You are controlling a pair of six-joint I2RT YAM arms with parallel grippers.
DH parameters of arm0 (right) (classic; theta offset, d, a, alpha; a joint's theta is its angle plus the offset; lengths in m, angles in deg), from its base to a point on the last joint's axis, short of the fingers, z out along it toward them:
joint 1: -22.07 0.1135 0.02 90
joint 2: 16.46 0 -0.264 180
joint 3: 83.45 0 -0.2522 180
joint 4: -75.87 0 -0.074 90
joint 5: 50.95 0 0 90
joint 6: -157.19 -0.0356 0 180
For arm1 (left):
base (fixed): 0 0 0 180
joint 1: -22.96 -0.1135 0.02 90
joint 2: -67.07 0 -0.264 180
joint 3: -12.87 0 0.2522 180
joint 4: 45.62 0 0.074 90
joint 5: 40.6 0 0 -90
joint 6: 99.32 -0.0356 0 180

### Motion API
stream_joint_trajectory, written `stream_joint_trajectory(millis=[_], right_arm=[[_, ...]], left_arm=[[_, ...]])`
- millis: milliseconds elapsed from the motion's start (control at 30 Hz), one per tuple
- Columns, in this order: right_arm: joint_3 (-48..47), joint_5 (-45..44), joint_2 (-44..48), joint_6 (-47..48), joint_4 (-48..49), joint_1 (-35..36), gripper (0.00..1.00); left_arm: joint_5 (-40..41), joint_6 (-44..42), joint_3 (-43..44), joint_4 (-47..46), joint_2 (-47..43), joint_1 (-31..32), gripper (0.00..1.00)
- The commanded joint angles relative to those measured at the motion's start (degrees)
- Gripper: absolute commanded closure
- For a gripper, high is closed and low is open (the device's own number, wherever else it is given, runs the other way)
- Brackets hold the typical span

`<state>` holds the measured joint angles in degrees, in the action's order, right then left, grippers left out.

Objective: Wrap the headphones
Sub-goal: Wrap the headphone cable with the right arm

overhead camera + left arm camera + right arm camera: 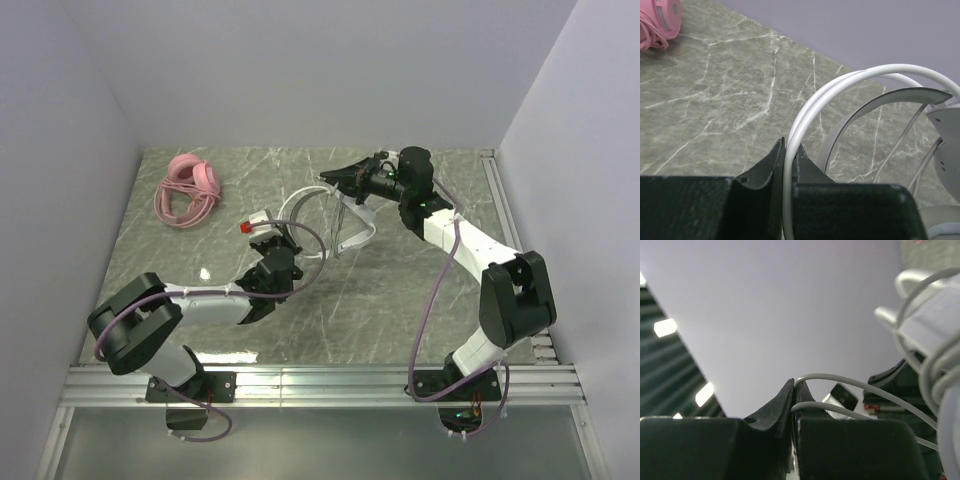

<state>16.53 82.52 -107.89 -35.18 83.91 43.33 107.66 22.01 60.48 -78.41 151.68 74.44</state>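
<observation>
Lying at the upper left of the top view, the pink headset (186, 190) rests on the table (400, 310) with its pink cable looped around it, well apart from both arms. The left wrist view catches only its edge in the top left corner (659, 17).

Right of it, near the middle of the top view, the left gripper (268, 240) reaches up from the lower left and meets the left end of the white headset (362, 236). In the left wrist view the left gripper (789, 152) has its jaws drawn narrow, pinched on the thin white band (840, 89) of that headset. The band rises from between the jaws and arcs off to the right, with a flat grey inner band (880, 102) under it and an ear cup (946, 132) at the right edge.

Further right in the top view, the right gripper (335, 180) points left from the upper right, just above the white headset. Its wrist view shows the right gripper (794, 390) nearly closed, clamping a thin pale cable (840, 379) that curves away to the right, toward the white headset (935, 322), where more cable lies wound at the right edge. The headset looks lifted off the table between the two grippers, though I cannot tell this for certain
</observation>
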Motion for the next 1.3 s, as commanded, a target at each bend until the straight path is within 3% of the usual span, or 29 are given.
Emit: stream_joint_trajectory(millis=[0, 100, 300, 567, 700, 833, 1000, 1267], right_arm=[[-2.1, -11.9, 2.6, 3.4, -6.4, -0.8, 0.99], [-5.5, -16.8, 3.2, 10.2, -16.6, -0.6, 1.00], [-7.7, -18.1, 2.5, 19.5, -21.4, -0.2, 1.00], [-16.7, -23.4, -1.3, 36.6, -38.2, 2.6, 1.00], [-14.7, -26.3, -2.0, 39.3, -37.4, 5.1, 1.00], [-14.4, -31.0, -2.7, 41.5, -38.8, 7.2, 1.00], [-14.9, -37.4, -3.0, 45.0, -41.0, 9.3, 1.00], [-12.7, -39.2, -0.1, 47.3, -40.7, 10.0, 1.00]], left_arm=[[0.0, 0.6, -1.7, -2.1, 1.1, 2.0, 1.00], [0.8, 1.2, -1.0, -1.1, 2.4, 2.5, 1.00], [-0.5, 1.4, 1.0, 0.7, 3.3, 2.6, 1.00], [-1.8, 4.1, 5.5, 9.2, 2.9, 2.6, 1.00], [-2.2, 6.6, 12.5, 21.9, 3.1, 2.7, 1.00], [-2.7, 9.2, 15.5, 27.7, 2.2, 2.6, 1.00], [-2.4, 10.7, 18.4, 33.3, 1.3, 2.6, 1.00], [-3.0, 14.8, 19.8, 37.8, 0.8, 1.8, 1.00]])
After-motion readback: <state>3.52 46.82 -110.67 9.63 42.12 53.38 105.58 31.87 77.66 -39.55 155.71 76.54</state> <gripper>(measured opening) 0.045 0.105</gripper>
